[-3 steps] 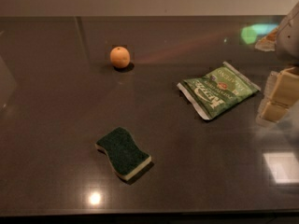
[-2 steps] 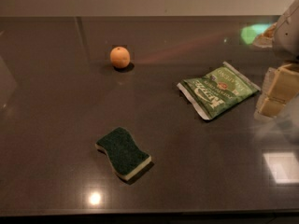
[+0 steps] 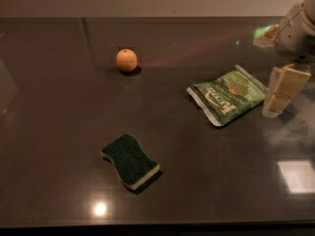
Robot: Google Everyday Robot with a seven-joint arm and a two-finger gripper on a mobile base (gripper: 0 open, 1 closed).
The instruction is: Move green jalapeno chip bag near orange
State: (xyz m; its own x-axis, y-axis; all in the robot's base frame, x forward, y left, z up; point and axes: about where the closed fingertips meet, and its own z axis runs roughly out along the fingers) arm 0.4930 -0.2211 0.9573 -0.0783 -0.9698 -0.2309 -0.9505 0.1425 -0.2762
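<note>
Over the last second the gripper point(image 3: 281, 93) shifts slightly toward the green jalapeno chip bag point(image 3: 227, 96), fully open and empty, while the bag stays unmoved on the table point(image 3: 59, 132), well apart from the orange point(image 3: 126, 60); transfer not yet started.

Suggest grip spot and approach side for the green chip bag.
Probably the right sealed edge of the green jalapeno chip bag, from the right: the bag lies flat, and that edge sits beside the pincer at the right of the table.

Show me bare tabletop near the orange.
Free: between orange and green jalapeno chip bag; between orange and sponge. Crowded: right edge, where the hand hangs beside the bag.
</note>
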